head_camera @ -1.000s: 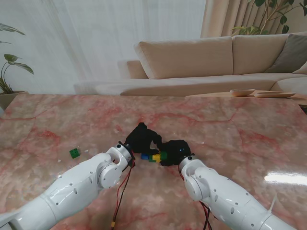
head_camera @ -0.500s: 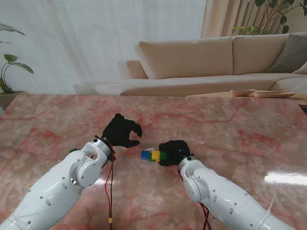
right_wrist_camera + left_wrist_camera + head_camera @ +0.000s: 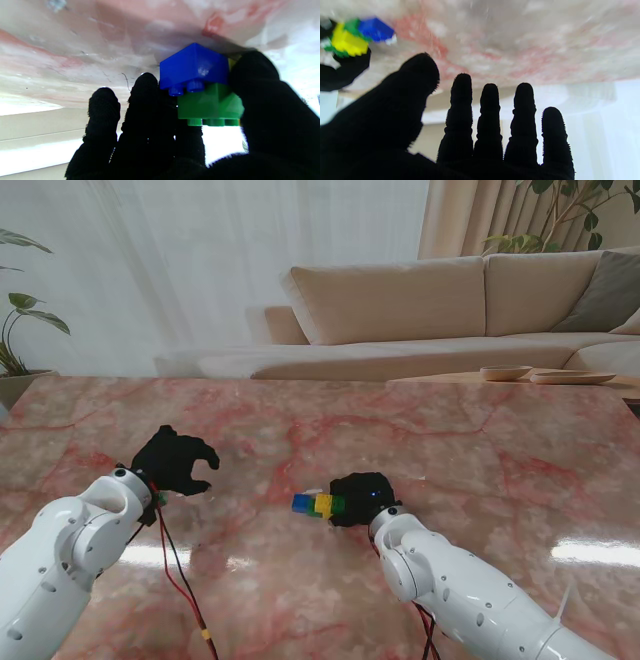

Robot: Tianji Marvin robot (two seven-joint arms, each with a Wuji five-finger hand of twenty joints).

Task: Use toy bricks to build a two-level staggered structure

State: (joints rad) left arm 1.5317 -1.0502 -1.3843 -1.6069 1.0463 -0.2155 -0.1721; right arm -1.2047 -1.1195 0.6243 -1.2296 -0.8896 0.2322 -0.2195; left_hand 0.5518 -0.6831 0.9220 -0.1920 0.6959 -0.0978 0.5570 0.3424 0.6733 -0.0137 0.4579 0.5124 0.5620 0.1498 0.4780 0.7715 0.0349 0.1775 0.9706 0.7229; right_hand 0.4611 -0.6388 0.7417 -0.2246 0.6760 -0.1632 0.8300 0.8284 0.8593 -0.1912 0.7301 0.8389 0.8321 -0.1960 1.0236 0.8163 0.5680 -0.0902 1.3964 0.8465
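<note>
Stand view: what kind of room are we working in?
Most likely a home living room: a beige sofa behind the pink marble table, sheer curtains across the window, and a houseplant at the left.

Black-gloved right hand [image 3: 190,140] closed around stacked toy bricks, blue brick [image 3: 193,65] against the pink-veined marble table [image 3: 100,37], green brick [image 3: 208,103] stud-joined and offset to it, thumb [image 3: 262,100] on one side, fingers [image 3: 145,105] on the other
</note>
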